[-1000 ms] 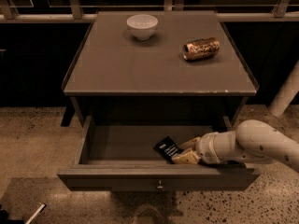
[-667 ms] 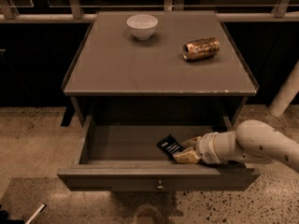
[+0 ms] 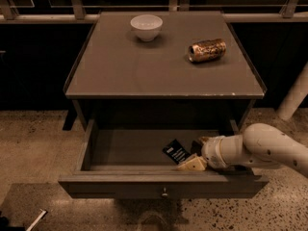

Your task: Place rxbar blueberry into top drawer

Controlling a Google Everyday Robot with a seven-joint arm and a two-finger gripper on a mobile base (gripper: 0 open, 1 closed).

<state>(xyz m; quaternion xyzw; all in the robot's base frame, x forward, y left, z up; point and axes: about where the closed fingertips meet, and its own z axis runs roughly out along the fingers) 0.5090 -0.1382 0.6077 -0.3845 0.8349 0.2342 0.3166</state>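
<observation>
The top drawer [image 3: 163,186] is pulled open below the tabletop, with its small round knob at the centre of the front panel. The rxbar blueberry [image 3: 175,152], dark with white lettering, sits tilted inside the drawer right of centre, low over the drawer floor. My gripper [image 3: 193,153] reaches into the drawer from the right on a white arm [image 3: 260,148]. Its tan fingers [image 3: 191,164] are open beside the bar's right end.
A white bowl [image 3: 146,27] stands at the back of the grey tabletop [image 3: 120,66]. A gold-brown can [image 3: 207,50] lies on its side at the back right. A rail runs behind the cabinet. A white post [image 3: 296,97] stands at the right. The floor is speckled.
The bar and the gripper have shifted very slightly to the right inside the drawer. The gripper's fingers have opened. Everything else is the same.
</observation>
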